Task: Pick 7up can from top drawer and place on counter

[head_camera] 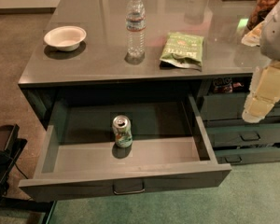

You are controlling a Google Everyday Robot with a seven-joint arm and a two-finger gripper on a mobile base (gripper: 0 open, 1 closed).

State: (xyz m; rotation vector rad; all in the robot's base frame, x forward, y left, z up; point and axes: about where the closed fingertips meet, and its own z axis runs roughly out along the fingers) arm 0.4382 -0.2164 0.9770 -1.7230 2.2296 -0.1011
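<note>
No legible text on anything

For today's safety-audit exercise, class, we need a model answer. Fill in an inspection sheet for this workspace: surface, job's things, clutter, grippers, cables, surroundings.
Surface: counter, glossy dark grey, reflective.
Job's things: 7up can stands upright near the middle of the open top drawer; not yet on the counter.
Clutter: white bowl, water bottle and green snack bag on the counter; more items at its far right corner.
Grippers: gripper at the right edge, in front of the stacked drawers, well apart from the can.
Cables: possibly one thin dark cable by the black object at lower left.
Surroundings: green carpet in front.
</note>
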